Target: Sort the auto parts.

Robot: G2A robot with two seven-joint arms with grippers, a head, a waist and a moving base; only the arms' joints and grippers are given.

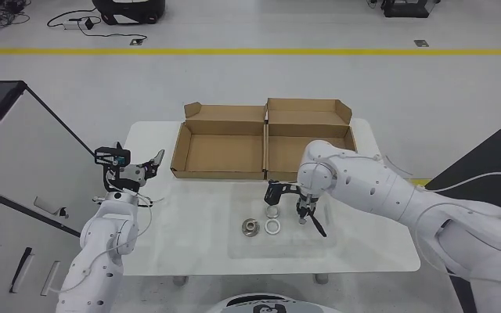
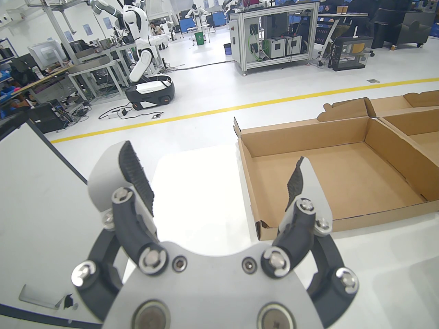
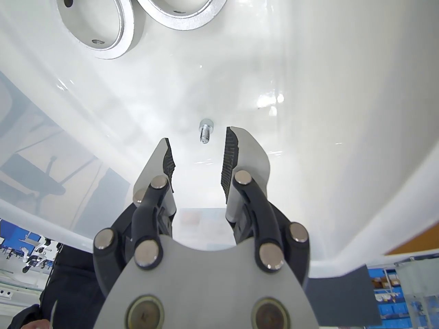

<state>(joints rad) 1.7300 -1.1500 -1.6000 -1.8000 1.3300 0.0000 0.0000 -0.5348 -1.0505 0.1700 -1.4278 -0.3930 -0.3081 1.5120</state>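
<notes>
Hovering right hand, narrowly spread, by a bolt on the desk. Holding left hand wide, empty, beside cardboard box.

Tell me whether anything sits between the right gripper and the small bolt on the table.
Nothing visible does. The right gripper is open, and the bolt lies just beyond its fingertips, with only bare table between. The two metal rings lie beyond the bolt, apart from it.

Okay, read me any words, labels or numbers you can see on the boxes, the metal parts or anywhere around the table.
No text can be read.
Cardboard boxes: plain, no print.
Metal rings and bolt: no markings visible.
Posters in the room behind: too small and blurred to read.
</notes>
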